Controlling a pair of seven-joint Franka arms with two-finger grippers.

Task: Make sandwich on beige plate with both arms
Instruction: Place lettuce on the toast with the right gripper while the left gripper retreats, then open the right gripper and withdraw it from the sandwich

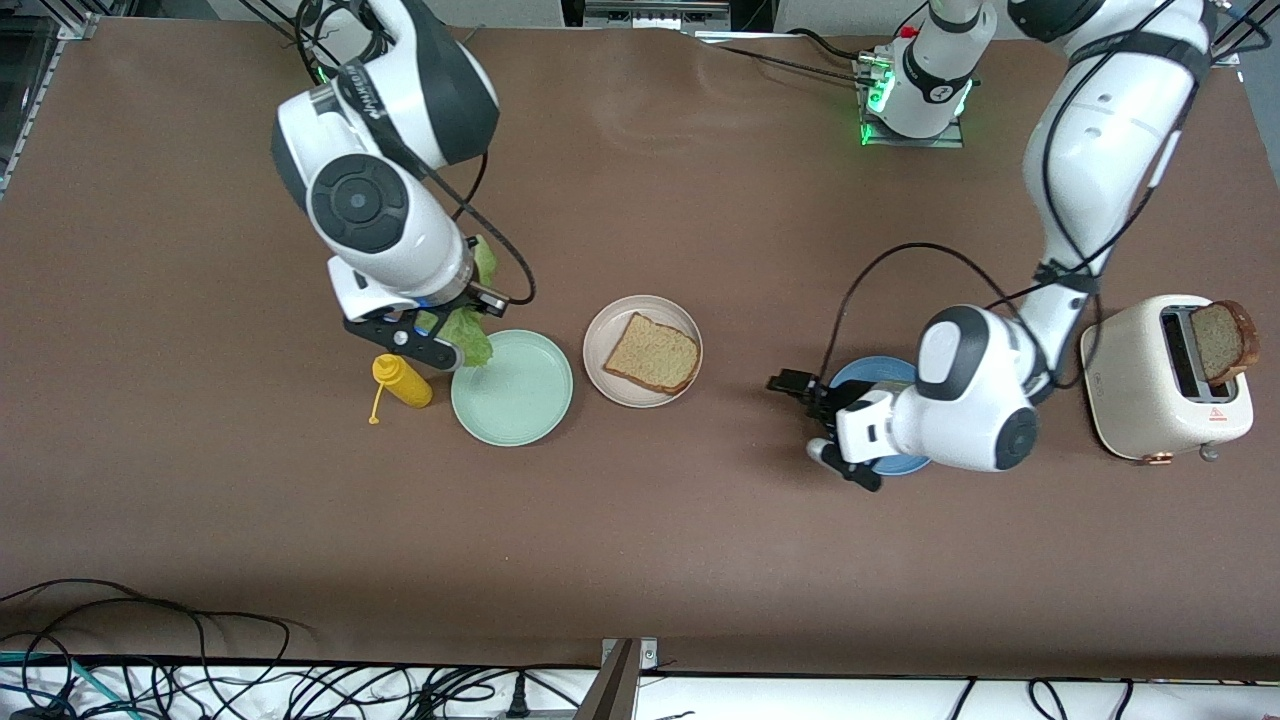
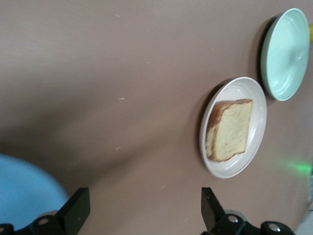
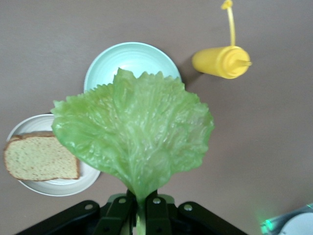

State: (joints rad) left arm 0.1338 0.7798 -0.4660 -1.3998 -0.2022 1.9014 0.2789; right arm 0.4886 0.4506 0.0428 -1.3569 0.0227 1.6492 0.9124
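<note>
One slice of brown bread (image 1: 652, 352) lies flat on the beige plate (image 1: 600, 335) in the middle of the table. My right gripper (image 1: 440, 340) is shut on the stem of a ruffled green lettuce leaf (image 1: 470, 335) and hangs over the edge of a mint-green plate (image 1: 512, 388). In the right wrist view the lettuce leaf (image 3: 134, 132) fans out from the right gripper (image 3: 142, 210), over the mint-green plate (image 3: 132, 56) and the beige plate (image 3: 58, 186). My left gripper (image 1: 815, 425) is open and holds nothing, beside a blue plate (image 1: 870, 372). A second bread slice (image 1: 1225, 340) stands in a toaster (image 1: 1165, 380).
A yellow squeeze bottle (image 1: 402, 380) stands beside the mint-green plate, toward the right arm's end. In the left wrist view the open left gripper (image 2: 144, 210) is over bare brown table, with the blue plate (image 2: 24, 191) at one finger (image 2: 78, 210) and the bread (image 2: 230, 129) ahead.
</note>
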